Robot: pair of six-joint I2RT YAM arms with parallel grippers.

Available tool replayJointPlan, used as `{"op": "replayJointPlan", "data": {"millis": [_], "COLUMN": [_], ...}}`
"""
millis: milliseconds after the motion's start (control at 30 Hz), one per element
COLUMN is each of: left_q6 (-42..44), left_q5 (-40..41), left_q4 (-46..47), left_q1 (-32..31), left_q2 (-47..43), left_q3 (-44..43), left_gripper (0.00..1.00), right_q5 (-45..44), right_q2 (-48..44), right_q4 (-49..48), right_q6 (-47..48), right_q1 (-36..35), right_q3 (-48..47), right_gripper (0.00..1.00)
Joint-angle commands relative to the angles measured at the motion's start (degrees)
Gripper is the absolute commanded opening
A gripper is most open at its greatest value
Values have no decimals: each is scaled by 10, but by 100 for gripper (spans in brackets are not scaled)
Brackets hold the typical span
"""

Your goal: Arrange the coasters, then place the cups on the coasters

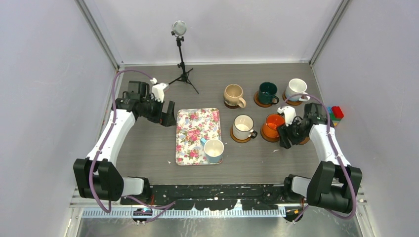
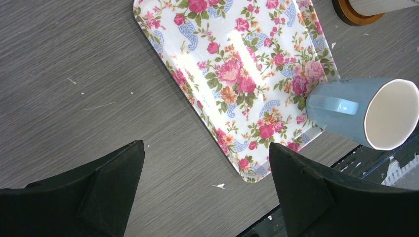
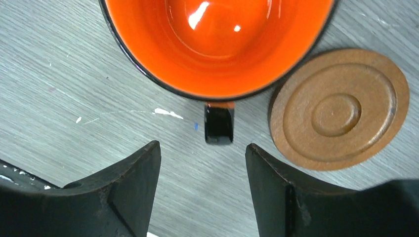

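Five cups stand on coasters at the right: beige [image 1: 233, 94], dark green [image 1: 267, 92], white [image 1: 295, 88], cream [image 1: 242, 126] and orange [image 1: 272, 124]. The light blue cup [image 1: 213, 149] stands upright on the floral tray [image 1: 190, 129], also in the left wrist view [image 2: 365, 112]. My right gripper [image 3: 203, 148] is open just behind the orange cup's [image 3: 217, 44] dark handle [image 3: 218, 123], holding nothing. A bare ringed coaster [image 3: 341, 108] lies beside that cup, mostly hidden under the arm in the top view. My left gripper [image 2: 206, 148] hangs open over the table left of the tray [image 2: 237, 64].
A small tripod with a round head [image 1: 181, 54] stands at the back centre. Coloured blocks [image 1: 336, 113] sit at the right wall. Enclosure walls close in the left, right and back. The arms' base rail [image 1: 217, 192] runs along the near edge.
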State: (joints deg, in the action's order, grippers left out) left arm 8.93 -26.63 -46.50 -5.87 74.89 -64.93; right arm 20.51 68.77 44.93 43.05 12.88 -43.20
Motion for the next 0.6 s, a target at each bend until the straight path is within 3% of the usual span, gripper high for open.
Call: {"op": "replayJointPlan", "data": {"millis": [0,233,567], "left_q6": [1,1,0], "left_q5": [-11,-16,-12], "left_q4": [10,13,17], "left_q1": [3,3,3], "left_q2": [-3,-2,-3], "left_q3": [-19,-19,-15], "left_gripper": [100,100,100], "right_q5": [10,-1,-59], "right_q2": [-21,11,50], "right_q4": [60,50,-120], "right_q6": [33,77,-55], "right_q1": [41,131,119], "right_q3": [-46,-57,-24], "right_gripper": [69,69,69]}}
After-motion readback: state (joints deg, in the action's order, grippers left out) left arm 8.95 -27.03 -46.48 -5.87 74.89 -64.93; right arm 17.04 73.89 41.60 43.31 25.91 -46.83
